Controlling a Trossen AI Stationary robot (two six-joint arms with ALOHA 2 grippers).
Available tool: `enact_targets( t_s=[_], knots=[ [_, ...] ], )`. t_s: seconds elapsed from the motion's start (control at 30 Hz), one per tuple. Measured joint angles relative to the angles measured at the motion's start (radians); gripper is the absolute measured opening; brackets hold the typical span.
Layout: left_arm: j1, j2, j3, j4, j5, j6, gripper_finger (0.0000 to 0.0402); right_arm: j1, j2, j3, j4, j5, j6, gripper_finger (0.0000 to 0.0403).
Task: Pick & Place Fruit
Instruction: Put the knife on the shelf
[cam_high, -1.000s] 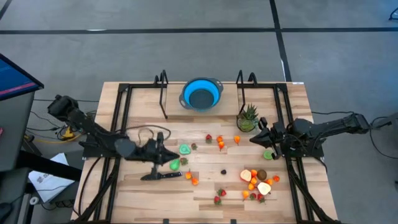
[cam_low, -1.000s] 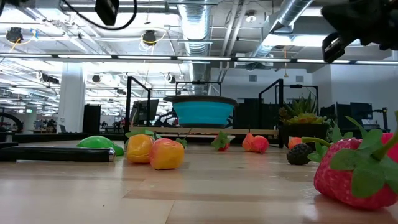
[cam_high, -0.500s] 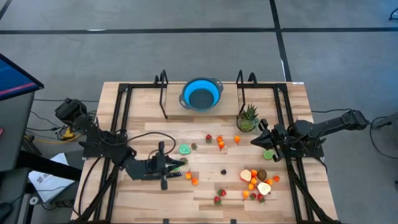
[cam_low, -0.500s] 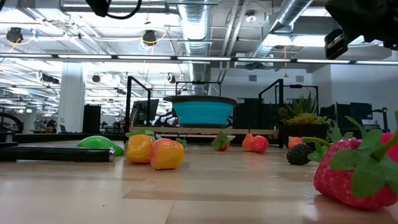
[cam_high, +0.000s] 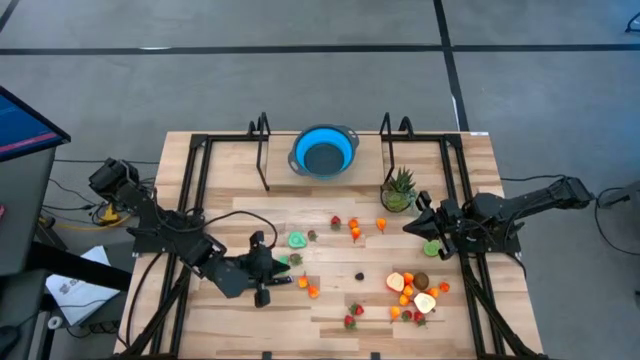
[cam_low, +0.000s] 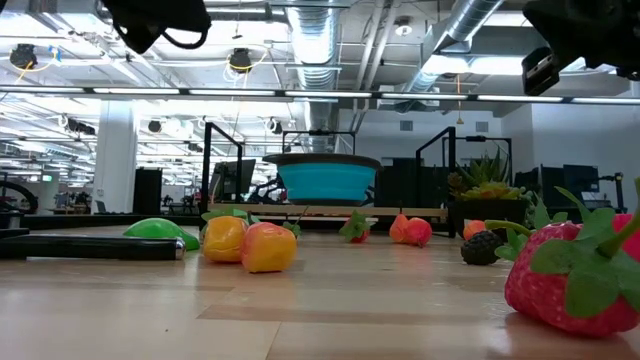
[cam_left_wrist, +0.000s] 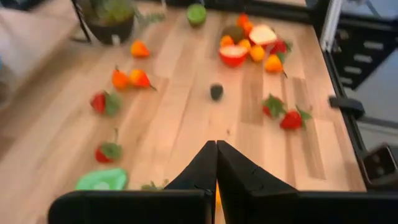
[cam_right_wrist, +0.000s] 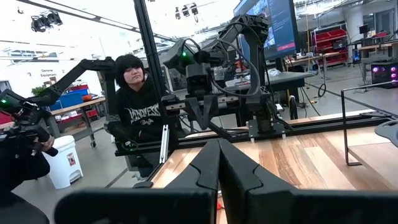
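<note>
Small toy fruits lie scattered on the wooden table: green pieces (cam_high: 297, 240), strawberries (cam_high: 336, 221), orange pieces (cam_high: 355, 232), a dark berry (cam_high: 360, 276), and a cluster of peach halves, kiwi and oranges (cam_high: 415, 293). My left gripper (cam_high: 283, 268) (cam_left_wrist: 216, 149) is shut and hovers above the table's left-middle, next to a green piece (cam_left_wrist: 102, 180), pointing toward the right side. My right gripper (cam_high: 415, 222) (cam_right_wrist: 219, 146) is shut and raised beside the spiky plant, above a green lime (cam_high: 431, 248).
A blue bowl (cam_high: 324, 152) sits at the far edge between black frame rails (cam_high: 262, 150). The spiky green plant (cam_high: 400, 190) stands at right. A black bar (cam_low: 90, 247) lies on the table under the left arm. A person (cam_right_wrist: 138, 93) sits beyond the left side.
My left gripper has moved toward the near edge and slightly right, and has turned to point toward the table's right side. The arm's elbow has swung down behind it. The fruits have stayed in place.
</note>
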Motion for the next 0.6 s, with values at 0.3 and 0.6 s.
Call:
enact_targets(
  t_s=[0.3,0.6],
  knots=[
    [0.002,-0.011,0.000,0.014,0.015,-0.001,0.0001,0.000,0.000,0.000,-0.009,0.000,-0.033,0.0000],
    [0.008,-0.015,-0.001,0.019,0.016,-0.010,0.0001,0.000,-0.002,0.000,-0.006,0.000,-0.061,0.0000]
  ],
)
